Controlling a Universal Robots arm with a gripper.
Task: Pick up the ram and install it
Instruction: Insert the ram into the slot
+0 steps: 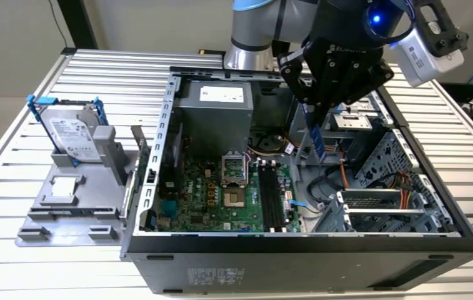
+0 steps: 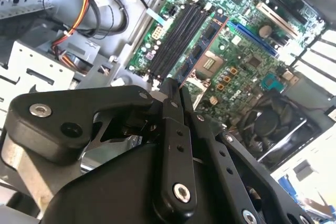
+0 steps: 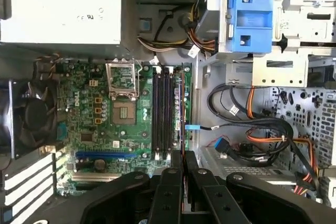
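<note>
Hard drive (image 1: 74,134): one, upright in a gray fixture (image 1: 61,212) on the slatted table (image 1: 11,156), at the exterior view's left, well apart from the case.
Case (image 1: 303,253): one, open on top; its walls ring the board.
Memory slots (image 3: 163,114): long and black, probably four, though they blur together; all bare.
Ram (image 1: 315,137): one, pinched on edge, hanging inside the case opening above the board's right side, apart from the slots.
Gripper (image 1: 320,103): fingers pressed onto the ram's upper end, as both wrist views show (image 3: 182,156).
Cables (image 3: 236,108): several, just right of the slots; open room lies to their left.
</note>
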